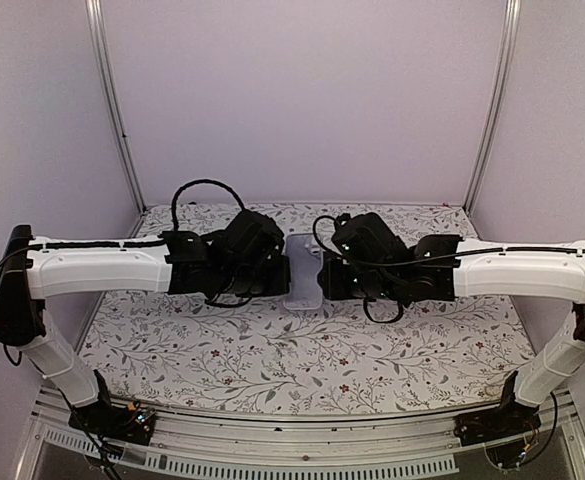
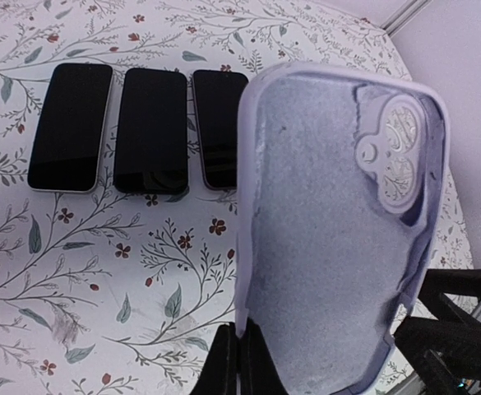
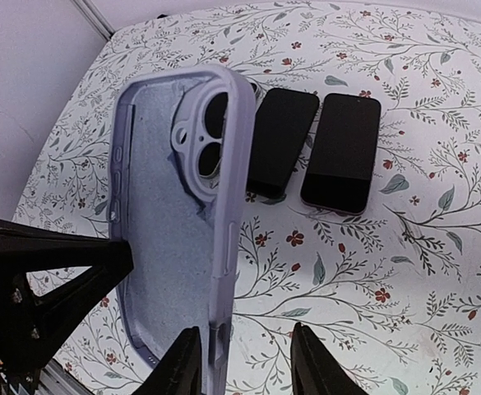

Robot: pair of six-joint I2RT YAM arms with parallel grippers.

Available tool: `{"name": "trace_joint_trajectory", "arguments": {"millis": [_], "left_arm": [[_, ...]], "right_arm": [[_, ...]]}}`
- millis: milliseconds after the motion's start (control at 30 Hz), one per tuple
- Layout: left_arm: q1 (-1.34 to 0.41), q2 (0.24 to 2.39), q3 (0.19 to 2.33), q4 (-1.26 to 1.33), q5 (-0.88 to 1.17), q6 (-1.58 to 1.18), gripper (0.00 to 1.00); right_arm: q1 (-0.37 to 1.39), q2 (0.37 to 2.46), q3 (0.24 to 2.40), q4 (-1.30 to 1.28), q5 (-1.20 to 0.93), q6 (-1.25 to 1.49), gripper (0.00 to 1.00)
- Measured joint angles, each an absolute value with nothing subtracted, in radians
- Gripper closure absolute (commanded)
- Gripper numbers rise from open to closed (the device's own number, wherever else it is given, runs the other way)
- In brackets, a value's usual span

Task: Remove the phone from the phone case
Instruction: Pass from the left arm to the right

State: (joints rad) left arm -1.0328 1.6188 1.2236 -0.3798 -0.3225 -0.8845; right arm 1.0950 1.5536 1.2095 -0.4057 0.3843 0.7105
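Where the two arms meet above the middle of the table [image 1: 222,350], we see from the top camera the phone case [image 1: 304,268] held up between the left gripper [image 1: 282,275] and the right gripper [image 1: 324,278]. From the left wrist, we see the left fingers [image 2: 224,366] pinched closed on the case's lower rim. Its inside is bare, and three black phones [image 2: 150,132] lie side by side on the table behind it. From the right wrist, we see the right fingers [image 3: 318,362] spread apart, with the case's rim between them, just beside one finger.
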Motion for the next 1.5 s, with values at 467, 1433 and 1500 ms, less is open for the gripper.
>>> {"name": "trace_joint_trajectory", "arguments": {"millis": [467, 1433, 1500], "left_arm": [[-1.032, 1.631, 1.224, -0.377, -0.307, -0.888, 1.0], [-1.028, 1.615, 1.195, -0.289, -0.265, -0.839, 0.35], [-1.026, 1.588, 1.176, -0.287, -0.266, -0.831, 0.34]], "right_arm": [[1.097, 1.624, 1.256, -0.445, 0.41, 0.71, 0.72], [1.049, 1.634, 1.232, -0.471, 0.432, 0.66, 1.0], [1.019, 1.616, 1.2, -0.475, 0.424, 0.638, 1.0]]}}
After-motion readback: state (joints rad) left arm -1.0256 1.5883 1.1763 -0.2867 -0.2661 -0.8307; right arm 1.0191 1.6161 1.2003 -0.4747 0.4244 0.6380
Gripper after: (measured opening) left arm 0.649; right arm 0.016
